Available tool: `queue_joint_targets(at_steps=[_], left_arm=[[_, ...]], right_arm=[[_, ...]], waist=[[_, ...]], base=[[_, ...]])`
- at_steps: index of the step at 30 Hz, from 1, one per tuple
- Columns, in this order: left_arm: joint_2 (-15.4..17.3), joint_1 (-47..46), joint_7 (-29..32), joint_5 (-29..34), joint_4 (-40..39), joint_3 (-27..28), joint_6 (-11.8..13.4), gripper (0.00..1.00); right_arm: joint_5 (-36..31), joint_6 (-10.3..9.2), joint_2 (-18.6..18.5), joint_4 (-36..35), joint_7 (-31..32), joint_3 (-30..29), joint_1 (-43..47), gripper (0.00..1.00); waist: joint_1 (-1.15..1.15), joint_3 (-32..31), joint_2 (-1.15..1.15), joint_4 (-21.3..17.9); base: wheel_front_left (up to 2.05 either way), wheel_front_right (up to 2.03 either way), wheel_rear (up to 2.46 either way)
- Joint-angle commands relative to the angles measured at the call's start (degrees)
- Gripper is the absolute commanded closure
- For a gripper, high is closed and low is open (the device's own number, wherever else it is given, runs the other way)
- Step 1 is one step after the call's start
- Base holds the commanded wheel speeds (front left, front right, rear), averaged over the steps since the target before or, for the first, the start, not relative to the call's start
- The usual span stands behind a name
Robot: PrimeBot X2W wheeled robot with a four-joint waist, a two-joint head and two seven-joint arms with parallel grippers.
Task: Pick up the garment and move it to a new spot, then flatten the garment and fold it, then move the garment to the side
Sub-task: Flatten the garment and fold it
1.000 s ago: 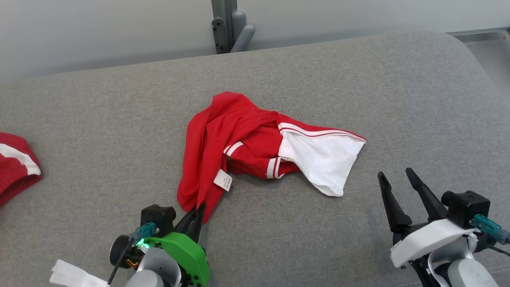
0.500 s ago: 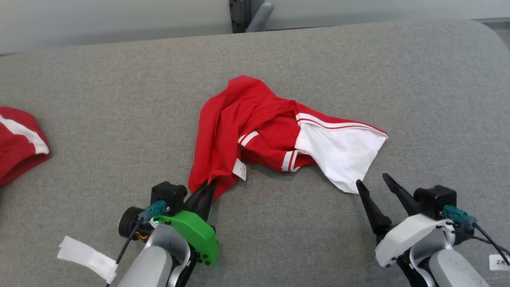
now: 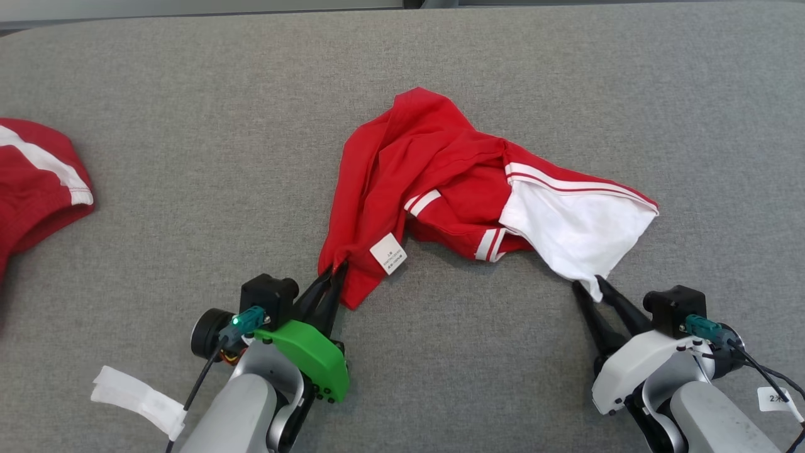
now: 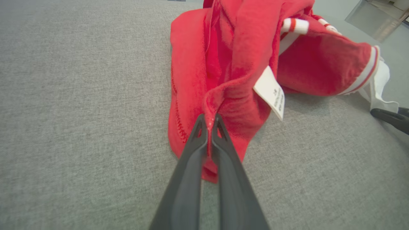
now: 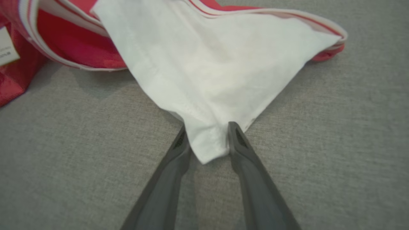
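Observation:
A crumpled red garment with white stripes and a white panel lies mid-surface on the grey cushion. My left gripper is shut on the garment's near red corner, next to a white label; the left wrist view shows the red hem pinched at the left gripper. My right gripper is open, its fingers astride the white panel's near tip. In the right wrist view the white tip hangs between the parted fingers of the right gripper.
Another red garment with a white stripe lies at the cushion's left edge. A white tape tag hangs off my left arm. The cushion's far edge runs along the top of the head view.
The head camera has tilted down, shifting the scene. My right gripper has moved down and left until its fingers straddle the white tip. The left gripper stays shut on the red corner.

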Motion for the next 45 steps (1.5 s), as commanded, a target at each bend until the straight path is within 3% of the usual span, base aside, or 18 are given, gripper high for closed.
queue_joint_targets(at_steps=[1,5,11,19,30,36,45], left_arm=[[0.5,-1.1,-0.9,-0.3,-0.2,0.2,0.1,1.0],[1.5,-1.1,-2.3,0.2,-1.6,1.0,1.0,1.0],[5.0,-1.0,-3.4,0.8,-8.1,3.7,3.5,1.0],[11.5,-4.6,-0.5,2.4,-17.2,7.1,4.7,1.0],[16.7,-12.9,4.2,2.3,-27.9,12.0,6.0,1.0],[19.3,-15.9,6.6,2.5,-33.2,14.8,7.1,1.0],[19.9,-17.5,9.0,0.8,-35.4,15.2,7.2,1.0]], right_arm=[[-0.1,-0.05,-0.2,0.9,-0.5,0.2,-0.3,1.0],[-0.1,-0.06,-1.2,-0.8,-2.4,-0.6,-0.8,1.0],[-0.6,-0.06,-3.7,-9.1,-4.2,-6.0,-2.0,1.0],[-1.4,-0.06,-9.7,-17.6,-1.5,-12.2,-10.2,1.0],[-1.3,-0.07,-16.4,-26.0,3.2,-18.7,-22.0,1.0],[0.6,-0.08,-19.5,-27.0,4.7,-20.4,-26.9,1.0],[3.3,-0.08,-19.2,-24.4,6.3,-17.8,-28.2,1.0]], waist=[[0.0,0.1,0.0,-0.2],[0.0,0.0,0.0,-0.8],[0.0,-1.0,0.0,-2.2],[0.0,-2.8,0.0,-3.6],[0.0,-4.4,0.0,-3.5],[0.0,-5.0,0.0,-3.9],[0.0,-4.1,0.0,-4.4]], base=[[0.0,0.0,0.0],[0.0,0.0,0.0],[0.0,0.0,0.0],[0.0,0.0,0.0],[0.0,0.0,0.0],[0.0,0.0,0.0],[0.0,0.0,0.0]])
